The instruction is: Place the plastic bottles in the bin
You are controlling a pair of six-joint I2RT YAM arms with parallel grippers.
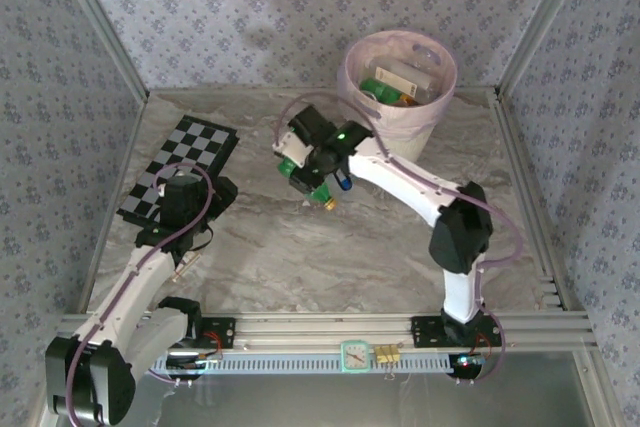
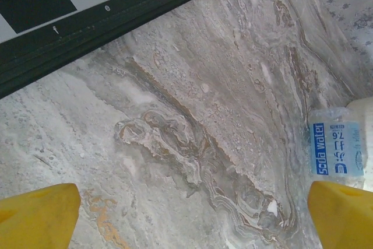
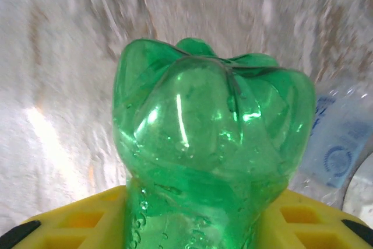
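Small white letters run along the dark rim of the checkered board (image 2: 116, 21): f, e, d, c. A clear bottle (image 2: 336, 147) has a blue label reading "Soda water", printed sideways. I can't make out its other print.

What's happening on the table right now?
The right gripper is shut on a green bottle at mid-table, in front of the bin, which already has some bottles in it. A clear soda-water bottle lies on the table close to the green one. The left gripper hangs open over bare table beside the checkered board, holding nothing.
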